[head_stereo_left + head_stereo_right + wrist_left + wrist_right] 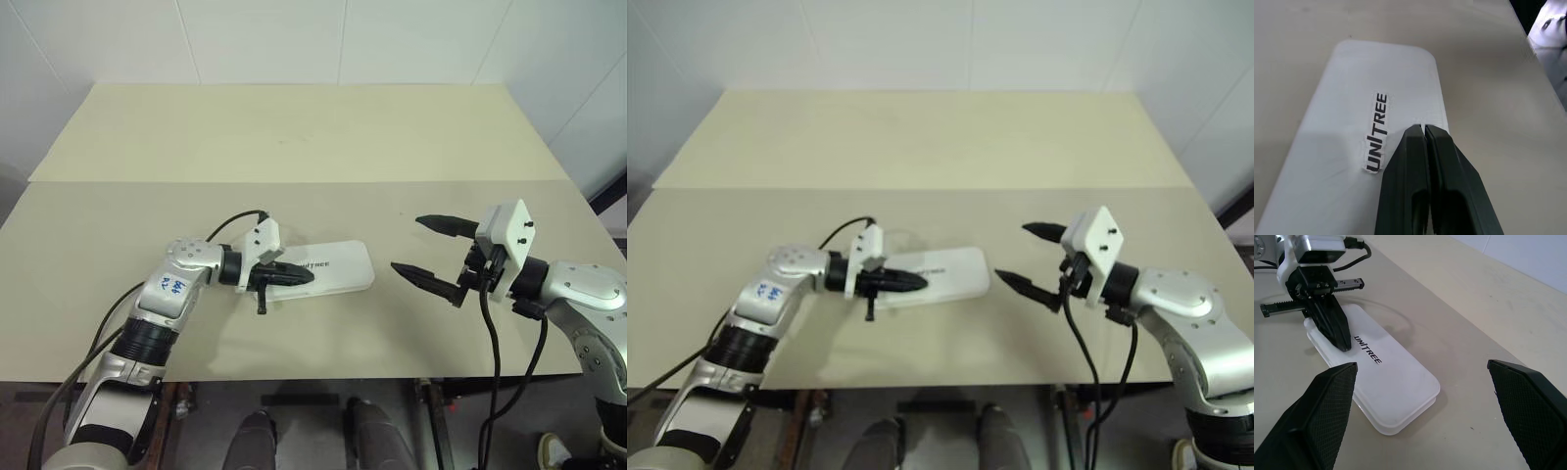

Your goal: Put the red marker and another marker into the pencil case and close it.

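Note:
The white pencil case (338,266) lies flat on the table with its lid down, the dark "UNITREE" lettering (1377,132) facing up. My left gripper (306,277) is shut, and its black fingertips (1341,340) rest on or just above the lid beside the lettering, with nothing between them. My right gripper (408,243) hovers to the right of the case, a little apart from its end, with its fingers spread wide and empty. The red marker and the other marker are out of view.
The beige table (294,137) runs far back to a white wall. Its front edge (323,377) lies close below both arms. A black cable (227,223) loops over my left wrist.

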### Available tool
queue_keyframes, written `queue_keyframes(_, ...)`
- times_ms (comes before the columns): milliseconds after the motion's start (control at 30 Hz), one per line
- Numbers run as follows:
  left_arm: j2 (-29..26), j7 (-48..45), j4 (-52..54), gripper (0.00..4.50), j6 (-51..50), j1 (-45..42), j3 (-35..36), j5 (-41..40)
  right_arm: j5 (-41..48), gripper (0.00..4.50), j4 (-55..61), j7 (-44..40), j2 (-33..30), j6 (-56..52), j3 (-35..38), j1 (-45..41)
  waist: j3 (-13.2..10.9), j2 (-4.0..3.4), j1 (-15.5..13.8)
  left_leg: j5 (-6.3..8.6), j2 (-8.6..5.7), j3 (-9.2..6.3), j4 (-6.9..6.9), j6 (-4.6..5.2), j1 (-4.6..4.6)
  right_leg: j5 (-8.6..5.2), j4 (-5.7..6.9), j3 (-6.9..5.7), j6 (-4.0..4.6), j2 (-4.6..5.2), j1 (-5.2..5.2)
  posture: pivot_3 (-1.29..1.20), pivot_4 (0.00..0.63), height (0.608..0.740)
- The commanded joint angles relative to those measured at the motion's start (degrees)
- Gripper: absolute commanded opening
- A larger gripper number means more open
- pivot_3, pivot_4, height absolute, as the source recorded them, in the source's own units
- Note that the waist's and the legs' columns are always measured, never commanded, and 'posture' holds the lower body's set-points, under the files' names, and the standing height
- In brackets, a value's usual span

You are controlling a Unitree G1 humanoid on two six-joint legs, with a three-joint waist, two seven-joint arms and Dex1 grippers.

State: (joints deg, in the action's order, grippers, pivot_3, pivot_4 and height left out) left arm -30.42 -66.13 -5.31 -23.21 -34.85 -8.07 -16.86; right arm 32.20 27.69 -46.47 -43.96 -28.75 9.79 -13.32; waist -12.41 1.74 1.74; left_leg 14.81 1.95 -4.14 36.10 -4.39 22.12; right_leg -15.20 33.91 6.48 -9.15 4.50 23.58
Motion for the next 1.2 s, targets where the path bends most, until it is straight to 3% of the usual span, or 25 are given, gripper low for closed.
queue_keyframes(33, -1.93, -1.98, 5.56, 0.03, -0.24, 0.56, 6.28, -6.54, 0.85, 4.50, 0.77, -0.65, 0.16, 1.21, 0.88, -0.97, 0.00, 0.00, -0.02, 0.00, 0.00, 0.00, -0.01, 0.00, 0.01, 0.00, 0.00, 0.00, 0.00, 0.00, 0.00, 0.00, 0.150, 0.740)
queue_keyframes(267, -8.28, -1.72, 8.74, 0.03, -1.91, 3.08, 13.17, -10.45, 0.50, 4.50, -1.38, -2.60, -0.07, 2.14, 1.00, -1.33, 0.00, 0.00, 0.04, 0.01, 0.00, 0.00, -0.05, 0.00, -0.01, 0.00, 0.00, 0.00, -0.01, 0.00, 0.02, 0.00, 0.150, 0.740)
queue_keyframes(367, -9.77, -1.50, 9.84, 0.59, -2.58, 4.43, 14.96, -11.69, 0.38, 4.50, -2.48, -3.05, 0.08, 2.98, 1.14, -1.91, 0.00, 0.00, -0.01, 0.01, 0.00, 0.00, -0.03, 0.00, 0.01, -0.01, -0.03, 0.00, 0.03, 0.00, 0.01, 0.00, 0.150, 0.740)
queue_keyframes(767, -10.75, -0.58, 12.05, 4.47, -0.66, 8.36, 17.44, -13.48, 0.15, 4.50, -5.83, -4.22, -0.84, 4.43, 2.86, -4.87, 0.00, 0.00, 0.02, 0.01, 0.00, 0.00, -0.05, 0.00, 0.01, -0.07, -0.04, 0.00, 0.13, 0.00, 0.01, 0.00, 0.150, 0.740)
queue_keyframes(1200, -9.50, 1.88, 11.92, 4.47, 4.07, 9.70, 15.64, -10.82, -0.75, 4.50, -8.09, -3.94, -1.65, 6.29, 5.41, -2.49, 0.00, 0.00, 0.09, 0.01, 0.00, 0.00, -0.04, -0.01, 0.01, -0.07, -0.05, 0.00, 0.13, 0.00, 0.01, 0.00, 0.150, 0.740)
